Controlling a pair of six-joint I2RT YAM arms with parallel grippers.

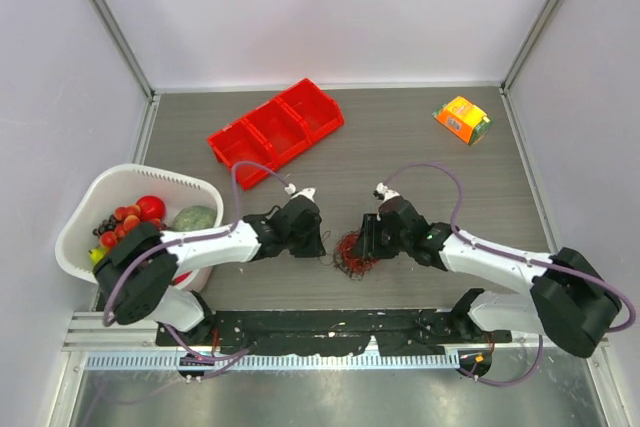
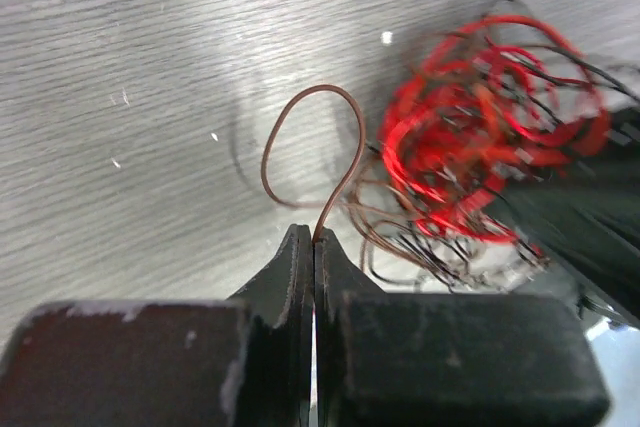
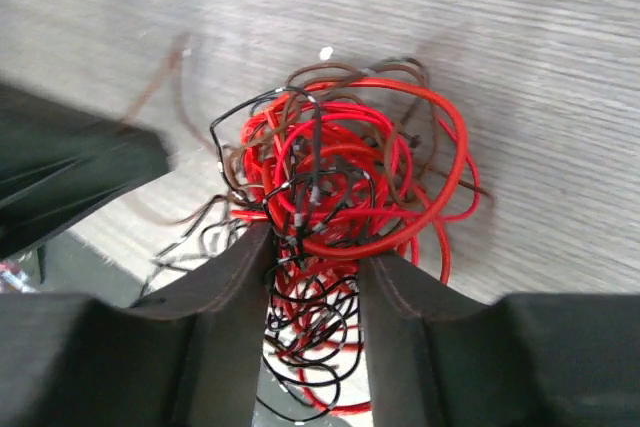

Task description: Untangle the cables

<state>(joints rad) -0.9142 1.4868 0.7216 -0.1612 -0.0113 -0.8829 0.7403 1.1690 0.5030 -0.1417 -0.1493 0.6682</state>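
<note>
Pinching one brown wire [image 2: 300,107] in my left claw [image 2: 316,245], its tips pressed tight together, I see its loop standing free at 12 o'clock and the cables [image 2: 470,127] knotted at 2 o'clock. My right claw [image 3: 312,267] grips that clump between its part-open fingers. I judge little done: one strand partly drawn out, the red and dark loops yet to be parted.
</note>
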